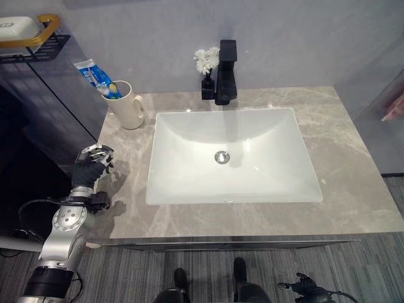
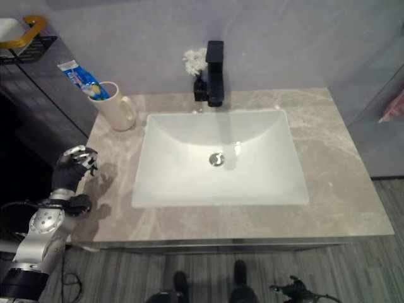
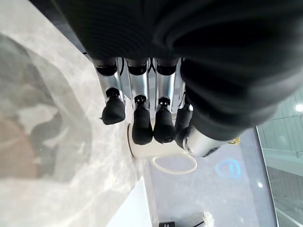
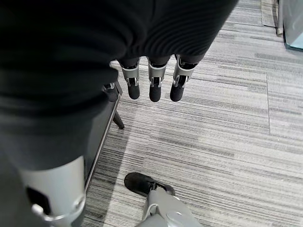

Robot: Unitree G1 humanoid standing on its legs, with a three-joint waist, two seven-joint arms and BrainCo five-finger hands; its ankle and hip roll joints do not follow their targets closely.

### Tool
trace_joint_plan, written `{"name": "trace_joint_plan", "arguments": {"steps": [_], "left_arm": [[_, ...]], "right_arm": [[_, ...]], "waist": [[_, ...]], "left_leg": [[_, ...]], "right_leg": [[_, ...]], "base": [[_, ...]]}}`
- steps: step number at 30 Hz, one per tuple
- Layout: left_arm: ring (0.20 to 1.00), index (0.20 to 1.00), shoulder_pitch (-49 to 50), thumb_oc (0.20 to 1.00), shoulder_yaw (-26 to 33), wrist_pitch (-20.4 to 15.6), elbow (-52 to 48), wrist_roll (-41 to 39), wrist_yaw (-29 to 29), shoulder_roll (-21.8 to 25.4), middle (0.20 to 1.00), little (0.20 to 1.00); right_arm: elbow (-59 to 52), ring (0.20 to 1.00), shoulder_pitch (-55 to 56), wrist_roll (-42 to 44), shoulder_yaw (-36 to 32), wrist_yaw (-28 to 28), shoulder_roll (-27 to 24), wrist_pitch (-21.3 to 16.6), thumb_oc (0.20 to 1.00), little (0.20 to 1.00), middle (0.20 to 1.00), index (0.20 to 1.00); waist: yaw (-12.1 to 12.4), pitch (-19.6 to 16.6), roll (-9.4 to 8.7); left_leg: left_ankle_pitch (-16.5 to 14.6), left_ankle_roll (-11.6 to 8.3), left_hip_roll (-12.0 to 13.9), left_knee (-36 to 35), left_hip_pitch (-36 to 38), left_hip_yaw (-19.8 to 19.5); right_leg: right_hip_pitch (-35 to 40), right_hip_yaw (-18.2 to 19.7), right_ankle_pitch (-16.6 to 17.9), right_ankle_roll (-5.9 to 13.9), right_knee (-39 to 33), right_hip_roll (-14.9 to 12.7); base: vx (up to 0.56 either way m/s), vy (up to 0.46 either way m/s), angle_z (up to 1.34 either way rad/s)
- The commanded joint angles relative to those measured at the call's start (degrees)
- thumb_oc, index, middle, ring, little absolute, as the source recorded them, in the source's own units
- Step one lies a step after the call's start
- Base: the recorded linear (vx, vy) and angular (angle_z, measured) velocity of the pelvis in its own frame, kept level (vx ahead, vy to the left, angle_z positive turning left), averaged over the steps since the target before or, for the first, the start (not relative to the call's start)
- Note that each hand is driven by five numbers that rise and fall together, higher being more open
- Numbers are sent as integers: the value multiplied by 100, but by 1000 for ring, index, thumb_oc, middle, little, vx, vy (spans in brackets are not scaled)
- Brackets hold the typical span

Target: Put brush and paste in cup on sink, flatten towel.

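The cup [image 1: 128,105] stands at the upper left of the table [image 1: 353,189], beside the sink [image 1: 189,183], with the paste [image 1: 95,77] and what looks like the brush already leaning inside it. I see no towel on the table. The left hand [image 1: 93,163] hovers at the left edge, below the cup, fingers [image 3: 142,127] curled and holding nothing. The right hand [image 1: 307,285] hangs low at the lower right, fingers [image 4: 155,90] relaxed and straight. Any forward reach by the left hand could knock the top-heavy cup over.
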Motion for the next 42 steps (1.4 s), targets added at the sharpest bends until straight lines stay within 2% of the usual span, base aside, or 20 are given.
{"name": "trace_joint_plan", "arguments": {"steps": [1,2,4,6,9,10,12,14,21,31,37,42], "left_arm": [[200,200,-210,200,211,-128,-179,163,24,271,200,200],[200,200,-225,200,220,-122,-194,142,19,297,200,200],[200,200,-239,200,231,-98,-166,194,12,337,200,200],[200,200,-399,200,156,-151,-175,119,-45,346,200,200],[200,200,-515,200,104,-171,-109,80,-7,353,200,200],[200,200,-566,200,42,-155,-77,73,1,349,200,200],[200,200,-663,200,-79,-135,-42,60,-31,251,200,200],[200,200,-634,200,-135,-105,-28,31,-86,226,200,200],[200,200,-754,200,-263,-39,108,-116,-97,290,200,200],[200,200,-1553,200,-605,-135,577,-356,24,705,200,200],[200,200,-1857,200,-755,-173,743,-394,80,844,200,200],[200,200,-2482,200,-1111,-197,1059,-288,202,898,200,200]], "right_arm": [[-385,1000,163,203,-91,-66,-29,-57,1000,1000,1000,1000],[-497,1000,156,197,-66,-36,-51,-51,1000,1000,1000,1000],[-581,1000,202,181,6,18,-52,-40,1000,1000,1000,1000],[-630,1000,271,268,59,97,-122,-53,1000,1000,1000,1000],[-536,1000,261,295,69,87,-134,-48,1000,1000,1000,1000],[-506,1000,303,316,78,76,-122,-52,1000,1000,1000,1000],[-376,1000,322,342,83,94,-94,-44,1000,1000,1000,1000],[-168,1000,327,318,86,79,-90,-24,1000,1000,1000,1000],[-67,1000,325,270,107,8,-114,6,1000,1000,1000,1000],[-494,1000,32,69,526,-31,-207,-2,1000,1000,1000,1000],[-700,1000,-50,26,675,-16,-215,-22,1000,1000,1000,1000],[-1010,1000,-132,73,883,70,-285,-85,1000,1000,1000,1000]], "waist": [[-160,190,-289],[-202,270,-279],[-215,359,-247],[-398,301,-299],[-454,363,-335],[-468,333,-354],[-499,298,-382],[-450,229,-376],[-430,200,-316],[-376,510,-266],[-397,507,-238],[-435,564,-205]], "left_leg": [[-774,28,-132,1087,-231,-328],[-772,80,-149,1067,-176,-287],[-797,148,-171,1080,-104,-197],[-906,204,-404,999,81,-250],[-1022,194,-476,1100,185,-276],[-1033,164,-515,1188,153,-345],[-1039,132,-507,1153,209,-363],[-1001,49,-439,1116,202,-404],[-822,-98,-337,923,78,-573],[-656,-107,-367,949,-479,-617],[-584,-104,-371,848,-597,-599],[-425,-149,-422,749,-851,-621]], "right_leg": [[-86,784,132,371,993,-498],[-294,820,321,366,1269,-513],[-514,738,184,314,1428,-429],[-652,998,36,213,888,-128],[-799,1026,112,203,555,-97],[-673,1164,56,205,547,-108],[-600,1355,-6,153,623,61],[-513,1251,-25,112,571,81],[-417,1062,-38,46,296,65],[-840,1009,96,40,310,-36],[-953,1022,144,56,258,-69],[-1116,1016,177,82,215,-171]], "base": [[-52,156,-10],[-87,210,-16],[-44,183,-21],[147,142,-23],[102,31,-3],[90,-16,9],[67,-43,33],[62,-133,51],[15,-84,22],[-58,-16,7],[0,0,0],[1,0,6]]}}
